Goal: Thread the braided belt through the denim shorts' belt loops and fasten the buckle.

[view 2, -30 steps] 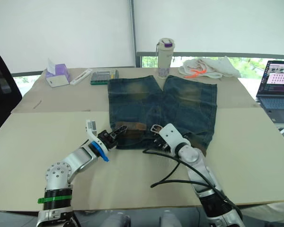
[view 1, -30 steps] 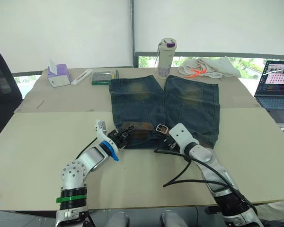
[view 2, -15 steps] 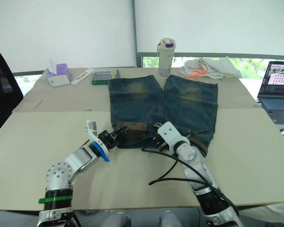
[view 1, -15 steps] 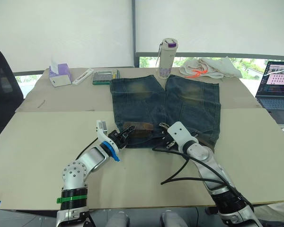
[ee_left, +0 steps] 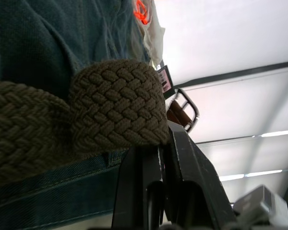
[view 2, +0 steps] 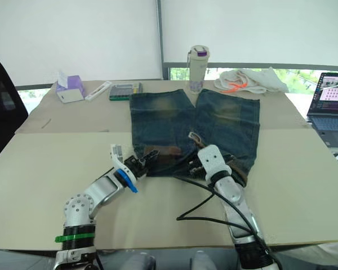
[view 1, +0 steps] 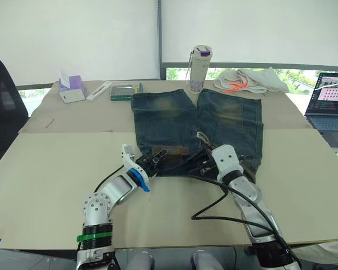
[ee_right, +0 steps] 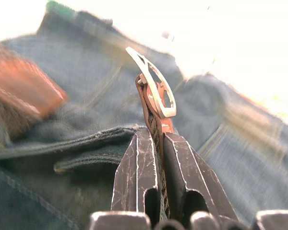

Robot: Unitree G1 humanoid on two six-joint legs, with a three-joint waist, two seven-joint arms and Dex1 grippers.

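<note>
So here's where I'm at. My left gripper [view 1: 152, 164] is pinched down on the tail end of the braided belt [ee_left: 115, 112], right at the waistband of the denim shorts [view 1: 225, 121]. From the wrist cam the braided end sits folded right above my fingertips, with denim just behind it.

Over to the right, my right gripper [ee_right: 156, 143] is clamped narrow on the strap just below the buckle [ee_right: 156, 86], which sticks up past my fingertips, tipped up and away from me toward the shorts' legs. The waistband edge lies just under and in front of that pincer.

The belt's long axis runs across the waistband, from my left pincer over to my right one, and the shorts lie with the waist toward me and the legs pointing away. I can't tell how many belt loops the strap goes through.

My guess: threading looks about done and I'm into the fastening step. Next I'd need to bring the tail end over to the buckle frame, line it up flat and feed it through without letting the strap twist. The buckle's tilt is what I'd sort out first.
</note>
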